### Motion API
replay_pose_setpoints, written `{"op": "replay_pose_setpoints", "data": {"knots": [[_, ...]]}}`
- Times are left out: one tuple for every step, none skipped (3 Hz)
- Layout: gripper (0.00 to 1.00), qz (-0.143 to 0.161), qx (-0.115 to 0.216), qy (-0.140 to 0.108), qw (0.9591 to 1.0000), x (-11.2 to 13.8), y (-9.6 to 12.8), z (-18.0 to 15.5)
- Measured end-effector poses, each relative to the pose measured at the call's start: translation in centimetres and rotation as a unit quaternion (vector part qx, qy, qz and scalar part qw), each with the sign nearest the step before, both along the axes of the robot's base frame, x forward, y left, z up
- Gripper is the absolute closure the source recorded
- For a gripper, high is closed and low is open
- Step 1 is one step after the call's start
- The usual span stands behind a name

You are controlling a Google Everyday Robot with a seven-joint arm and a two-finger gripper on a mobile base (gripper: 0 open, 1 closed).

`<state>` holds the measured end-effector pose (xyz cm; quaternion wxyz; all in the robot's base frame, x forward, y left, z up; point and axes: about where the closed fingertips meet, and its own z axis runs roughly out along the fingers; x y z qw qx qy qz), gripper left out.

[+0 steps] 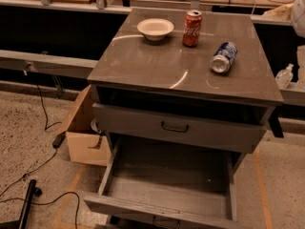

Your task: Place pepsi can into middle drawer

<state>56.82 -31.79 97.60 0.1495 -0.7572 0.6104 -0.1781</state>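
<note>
The small blue pepsi can with silver ends [224,57] lies tipped on its side on the grey cabinet top [143,66], towards the top's right side. Its long axis runs roughly front to back, with one silver end facing the cabinet's front. The gripper itself cannot be picked out, so its opening cannot be told. Only a pale piece of the robot's arm [300,13] shows past the cabinet's right side, the side nearest the can. The wide grey middle drawer [171,185] stands pulled out, low at the cabinet's front.
</note>
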Motion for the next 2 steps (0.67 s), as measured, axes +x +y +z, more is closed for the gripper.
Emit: {"op": "replay_pose_setpoints", "data": {"knots": [[0.00, 0.052, -0.003, 0.032, 0.9981, 2.5, -1.6, -1.9], [0.00, 0.131, 0.015, 0.085, 0.9876, 5.1, -1.2, -5.5]]}}
